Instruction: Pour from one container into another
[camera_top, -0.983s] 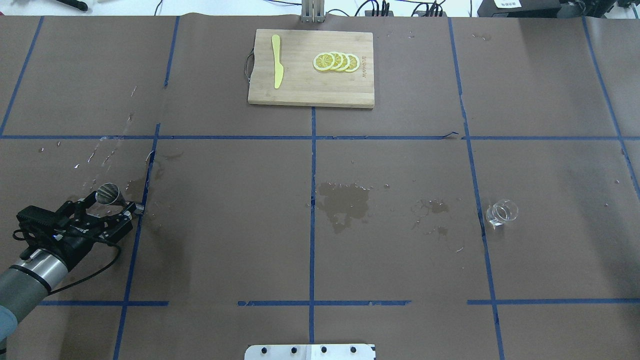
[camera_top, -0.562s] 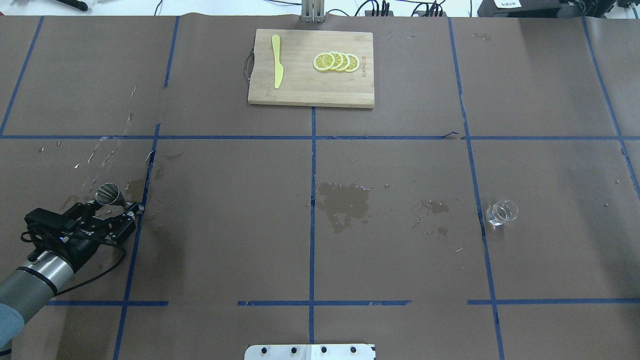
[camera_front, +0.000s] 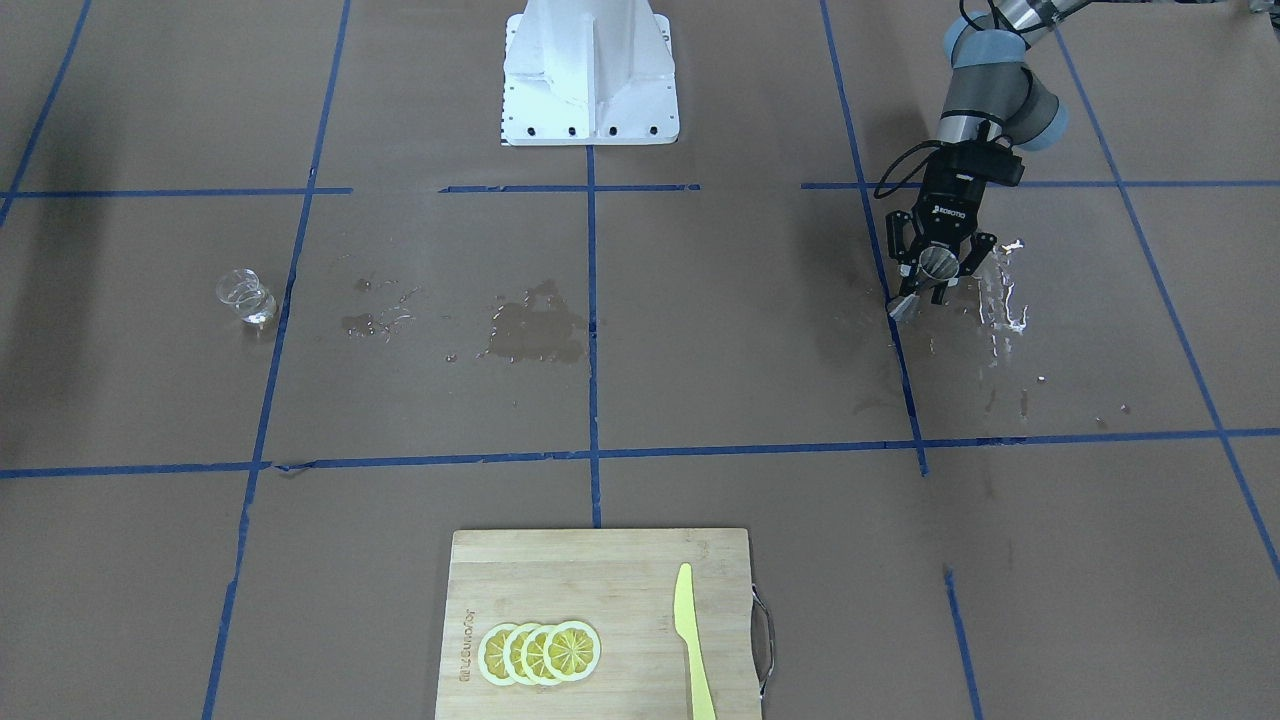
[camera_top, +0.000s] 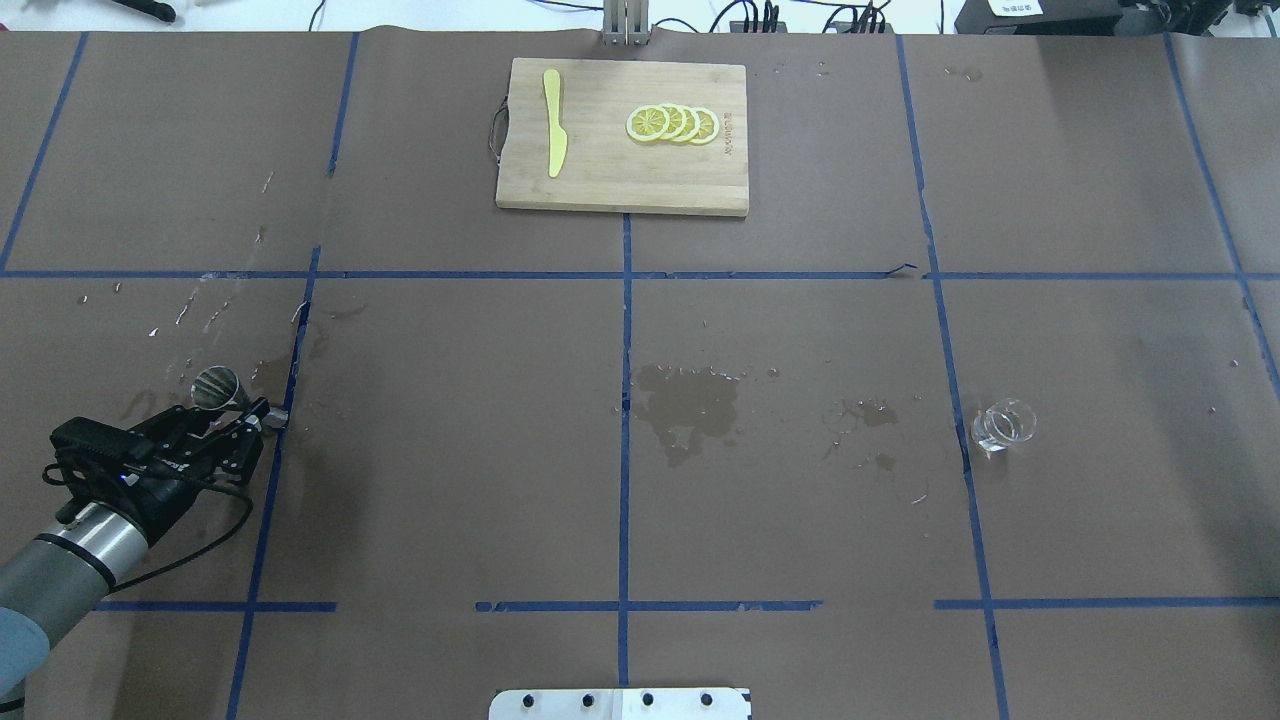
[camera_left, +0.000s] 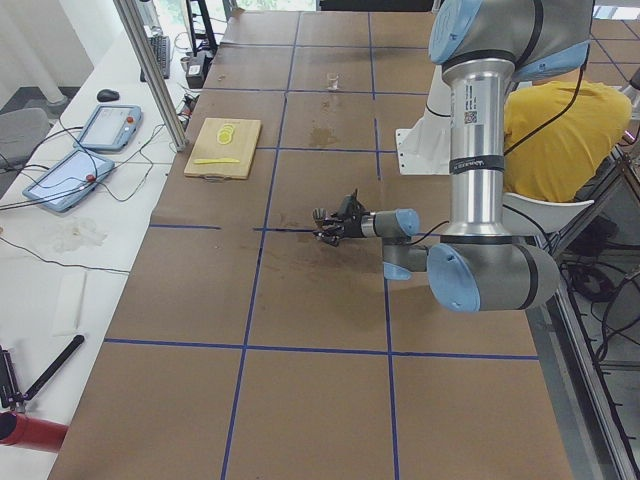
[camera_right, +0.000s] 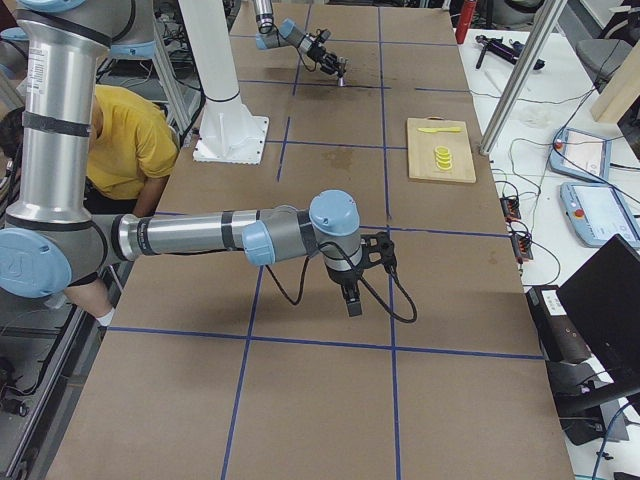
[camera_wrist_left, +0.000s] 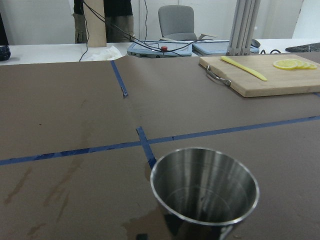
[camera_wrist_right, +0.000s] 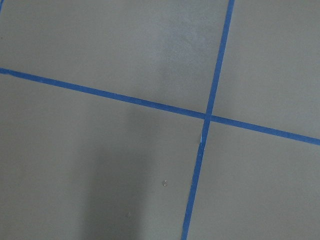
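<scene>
The steel jigger (camera_top: 215, 385) stands upright at the table's near left, beside a blue tape line. My left gripper (camera_top: 245, 408) reaches in low from the left edge and is closing on its narrow waist. From across the table the jigger (camera_front: 937, 264) shows between the fingers of that gripper (camera_front: 928, 285). Its open mouth (camera_wrist_left: 205, 185) fills the bottom of the left wrist view. The clear cup (camera_top: 1003, 424) stands alone far to the right, but to the left in the front-facing view (camera_front: 243, 295). My right gripper (camera_right: 352, 300) points down at bare table; whether it is open or shut I cannot tell.
A wooden cutting board (camera_top: 620, 185) at the far middle carries a yellow knife (camera_top: 553, 125) and lemon slices (camera_top: 672, 123). Wet patches (camera_top: 690, 400) darken the paper between jigger and cup, with droplets near the jigger. A person in yellow (camera_left: 560, 130) sits behind the robot base.
The left wrist has shifted slightly lower and to the right around the jigger, whose mouth stays where it was. The cup has not moved.
</scene>
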